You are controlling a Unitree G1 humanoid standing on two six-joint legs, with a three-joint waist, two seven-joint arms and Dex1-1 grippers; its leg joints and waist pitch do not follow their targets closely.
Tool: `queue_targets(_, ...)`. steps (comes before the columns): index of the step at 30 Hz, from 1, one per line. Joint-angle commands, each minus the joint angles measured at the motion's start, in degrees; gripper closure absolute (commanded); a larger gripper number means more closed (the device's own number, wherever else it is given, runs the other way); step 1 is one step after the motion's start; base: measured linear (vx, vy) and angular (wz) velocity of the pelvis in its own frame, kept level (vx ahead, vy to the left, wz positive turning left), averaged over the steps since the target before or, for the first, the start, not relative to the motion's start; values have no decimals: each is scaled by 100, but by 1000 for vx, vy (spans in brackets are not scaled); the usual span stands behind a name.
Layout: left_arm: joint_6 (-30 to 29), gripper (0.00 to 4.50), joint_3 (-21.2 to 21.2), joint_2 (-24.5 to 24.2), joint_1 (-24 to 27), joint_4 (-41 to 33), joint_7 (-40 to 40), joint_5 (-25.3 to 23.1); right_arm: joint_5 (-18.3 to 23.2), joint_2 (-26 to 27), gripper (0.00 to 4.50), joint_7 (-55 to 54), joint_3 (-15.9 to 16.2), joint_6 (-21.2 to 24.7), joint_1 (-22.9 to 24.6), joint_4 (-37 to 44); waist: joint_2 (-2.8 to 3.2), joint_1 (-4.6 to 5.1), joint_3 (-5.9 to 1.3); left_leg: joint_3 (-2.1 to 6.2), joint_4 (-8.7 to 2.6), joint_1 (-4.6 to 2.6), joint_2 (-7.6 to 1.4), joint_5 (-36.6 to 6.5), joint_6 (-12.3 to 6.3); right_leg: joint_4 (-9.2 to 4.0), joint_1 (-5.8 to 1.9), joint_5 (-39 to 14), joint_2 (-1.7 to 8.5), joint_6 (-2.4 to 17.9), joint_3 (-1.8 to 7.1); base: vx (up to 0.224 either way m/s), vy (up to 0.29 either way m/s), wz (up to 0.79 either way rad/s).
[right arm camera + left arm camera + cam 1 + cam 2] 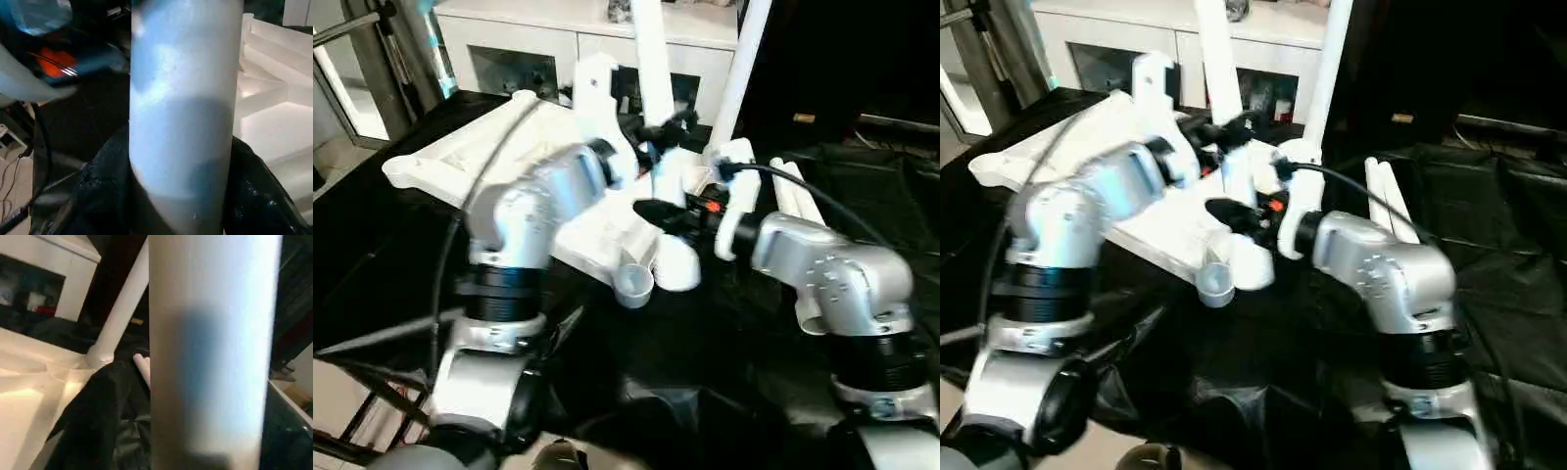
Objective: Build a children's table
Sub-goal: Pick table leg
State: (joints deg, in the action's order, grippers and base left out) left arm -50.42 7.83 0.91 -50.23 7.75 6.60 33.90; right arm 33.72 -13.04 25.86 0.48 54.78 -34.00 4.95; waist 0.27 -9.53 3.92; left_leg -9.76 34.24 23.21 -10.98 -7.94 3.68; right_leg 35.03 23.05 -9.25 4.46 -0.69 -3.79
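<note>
The white tabletop (460, 157) lies ribbed side up on the black-draped work table. Two white legs are upright: one (651, 49) near the middle, its lower end free, and one (741, 69) to its right. My left gripper (661, 132) is at the middle leg, partway up. In the left wrist view this leg (210, 357) is very close, with the other leg (120, 313) standing in its socket behind. My right gripper (671, 213) is lower on the same leg. In the right wrist view the tube (181, 122) sits between its dark fingers (105, 196), which press both sides.
Loose white legs (795, 201) lie on the black cloth to the right of the tabletop. A round corner socket (632, 284) juts toward me at the tabletop's near edge. A white cabinet (538, 39) stands behind the table. Bare floor and a metal frame (372, 392) show at the left.
</note>
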Motion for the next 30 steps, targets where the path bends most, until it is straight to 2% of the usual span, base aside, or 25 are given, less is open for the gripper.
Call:
queue_targets(1, 102, 160, 146, 22, 5, 142, -200, -96, -25, 1, 264, -5, 21, -139, -124, 294, -14, 19, -526, 73, -388, -156, -144, -1351, 315, -430, -237, -1539, 339, 524, 203, 0, 0, 0)
queue_targets(5, 119, 206, 216, 85, -15, 69, -312, -118, -170, 17, 264, -86, 45, -182, -153, 264, -14, 27, -508, 75, -400, -166, -140, -1538, 327, -466, -235, -1751, 341, 488, 198, 0, 0, 0)
queue_targets(8, 89, 230, 234, 31, -41, 10, -256, -47, -150, -47, 264, 7, -5, -273, -202, 161, -29, 26, -496, 79, -405, -181, -140, -1671, 334, -502, -224, -2053, 347, 379, 192, 0, 0, 0)
queue_targets(10, 20, 241, 226, -27, -68, -61, -87, 49, 68, -121, 208, 139, -183, -83, -260, 13, -50, 32, -494, 81, -404, -185, -139, -1713, 311, -516, -218, -2184, 347, 325, 184, 0, 0, 0)
queue_targets(11, 1, 256, 238, -32, -78, -80, -56, 89, 89, -150, 194, 184, -203, -43, -270, -3, -42, 29, -489, 81, -402, -184, -137, -1723, 304, -522, -212, -2208, 343, 295, 186, 0, 0, 0)
queue_targets(14, -48, 260, 269, -52, -116, -100, 40, 189, 76, -313, 181, 396, -169, 5, -286, -11, -39, 35, -488, 81, -403, -187, -140, -1728, 306, -520, -202, -2237, 337, 242, 185, 0, 0, 0)
queue_targets(15, -98, 265, 280, -80, -152, -109, 164, 286, 154, -510, 158, 628, -153, 160, -304, -25, -42, 26, -486, 78, -399, -196, -141, -1721, 299, -531, -200, -2253, 334, 230, 186, 0, 0, 0)
queue_targets(17, -140, 267, 281, -102, -171, -120, 265, 362, 222, -633, 154, 771, -158, 246, -298, -2, -43, -10, -498, 77, -394, -183, -148, -1591, 266, -510, -217, -2069, 339, 290, 194, 0, 0, 0)
queue_targets(22, -277, 267, 221, -240, -243, -148, 562, 530, 521, -1035, 154, 1172, -184, 561, -307, 79, -62, -22, -513, 65, -373, -160, -140, -1388, 226, -465, -246, -1832, 349, 435, 198, 0, 0, 0)
queue_targets(23, -356, 267, 255, -265, -288, -174, 689, 636, 524, -1143, 154, 1274, -159, 615, -325, 72, -103, -16, -509, 54, -370, -150, -137, -1327, 205, -467, -251, -1788, 344, 482, 196, 0, 0, 0)
queue_targets(26, -398, 267, 198, -337, -314, -217, 922, 699, 467, -1228, 154, 1362, -110, 566, -350, 52, -77, -17, -503, 56, -366, -157, -142, -1332, 198, -464, -240, -1875, 357, 537, 194, 0, 0, 0)
queue_targets(27, -404, 267, 161, -364, -305, -250, 997, 708, 468, -1242, 154, 1377, -105, 569, -350, 56, -108, -11, -500, 52, -370, -158, -150, -1337, 200, -468, -242, -1892, 358, 555, 196, 0, 0, 0)
queue_targets(30, -293, 267, -37, -477, -236, -400, 1372, 702, 574, -1326, 154, 1532, -81, 657, -358, 61, -93, -12, -495, 50, -369, -160, -148, -1351, 194, -468, -238, -1963, 361, 549, 200, 0, 0, 0)
